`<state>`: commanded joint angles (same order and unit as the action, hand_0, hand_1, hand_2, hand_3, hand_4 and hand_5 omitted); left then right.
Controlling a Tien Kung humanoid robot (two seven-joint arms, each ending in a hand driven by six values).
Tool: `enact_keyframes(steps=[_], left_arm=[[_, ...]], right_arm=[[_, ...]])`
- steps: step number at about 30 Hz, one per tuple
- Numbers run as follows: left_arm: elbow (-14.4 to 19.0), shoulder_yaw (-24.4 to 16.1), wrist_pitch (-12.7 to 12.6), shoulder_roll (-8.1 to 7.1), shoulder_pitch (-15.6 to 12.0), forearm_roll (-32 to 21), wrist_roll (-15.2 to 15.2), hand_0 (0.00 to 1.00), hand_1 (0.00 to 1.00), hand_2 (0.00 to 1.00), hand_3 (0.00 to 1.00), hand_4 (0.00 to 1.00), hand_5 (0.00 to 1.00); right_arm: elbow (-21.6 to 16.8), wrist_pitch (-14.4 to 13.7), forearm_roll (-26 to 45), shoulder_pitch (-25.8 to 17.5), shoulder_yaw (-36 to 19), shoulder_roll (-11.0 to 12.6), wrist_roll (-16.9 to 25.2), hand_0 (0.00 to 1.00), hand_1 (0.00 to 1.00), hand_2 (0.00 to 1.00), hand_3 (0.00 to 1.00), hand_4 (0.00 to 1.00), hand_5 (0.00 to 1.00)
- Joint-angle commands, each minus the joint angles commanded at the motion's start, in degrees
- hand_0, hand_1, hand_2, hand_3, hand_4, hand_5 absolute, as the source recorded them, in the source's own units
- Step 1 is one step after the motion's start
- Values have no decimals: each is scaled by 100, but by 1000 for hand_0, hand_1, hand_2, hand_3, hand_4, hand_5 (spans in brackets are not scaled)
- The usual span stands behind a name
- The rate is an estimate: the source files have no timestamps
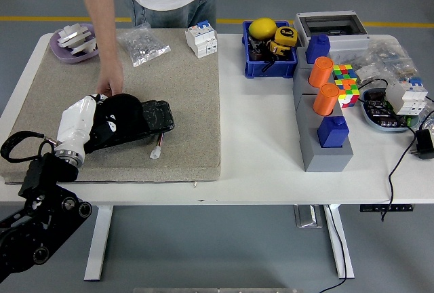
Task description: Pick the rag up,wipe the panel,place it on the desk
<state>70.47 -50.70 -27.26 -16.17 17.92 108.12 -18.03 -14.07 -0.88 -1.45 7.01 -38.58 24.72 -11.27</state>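
Evidently soft and light, the black rag (122,118) bunches under the left hand (108,121), which grips it atop the stiff, glossy black panel (146,120) on the mat's left, steadied by a person's hand (110,84).

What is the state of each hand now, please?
Left hand: lies on the black panel; open or closed cannot be told.
Right hand: not in view.

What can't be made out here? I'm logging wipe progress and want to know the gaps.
- Rag: its full shape is hidden; the left hand covers part of it in the head view.
- Left hand's fingers: black on black, grip unreadable.
- Person's hand: fingertips hidden behind the robot's hand.
- Right arm: outside the frame.
- Person's upper body: cut off by the top edge.
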Motion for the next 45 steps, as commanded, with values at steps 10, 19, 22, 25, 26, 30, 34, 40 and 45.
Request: enact_keyframes(steps=[10, 19, 22, 25, 26, 30, 34, 40, 45], left_arm=[[17, 573, -21, 324, 476, -15, -36, 253, 453, 576, 453, 2, 2], [-265, 622, -8, 521, 719, -44, -36, 255, 451, 573, 451, 2, 2], [-331, 587, 5, 519, 709, -41, -49, 255, 451, 573, 451, 2, 2], [-340, 540, 6, 490, 647, -15, -58, 256, 451, 573, 451, 2, 2], [-342, 531, 4, 486, 636, -9, -58, 256, 451, 573, 451, 2, 2], [-302, 380, -2, 426, 469, 47, -62, 258, 451, 573, 452, 2, 2], [-252, 216, -3, 328, 327, 117, -65, 258, 451, 573, 452, 2, 2], [-219, -54, -4, 167, 137, 203, -63, 258, 451, 572, 452, 2, 2], [-196, -321, -6, 39, -47, 272, -58, 259, 450, 573, 453, 2, 2]], right_arm=[[-1, 31, 47, 19, 67, 7, -3, 755, 306, 662, 633, 998, 564], [0, 58, 69, 22, 102, 7, -17, 756, 306, 662, 633, 998, 565], [-2, 57, 71, 18, 108, 14, -17, 756, 306, 662, 633, 998, 565], [-5, 55, 65, 18, 99, 17, -15, 755, 306, 662, 634, 998, 564], [-6, 54, 58, 17, 89, 18, -14, 755, 306, 662, 634, 998, 564], [-4, 55, 50, 12, 71, 11, -10, 756, 306, 662, 634, 998, 562], [-1, 55, 48, 2, 55, 14, -10, 756, 306, 662, 634, 998, 562], [7, 54, 45, -8, 20, 19, -11, 756, 306, 662, 635, 998, 563], [11, 56, 39, -19, 0, 23, -14, 756, 305, 662, 635, 998, 564]])
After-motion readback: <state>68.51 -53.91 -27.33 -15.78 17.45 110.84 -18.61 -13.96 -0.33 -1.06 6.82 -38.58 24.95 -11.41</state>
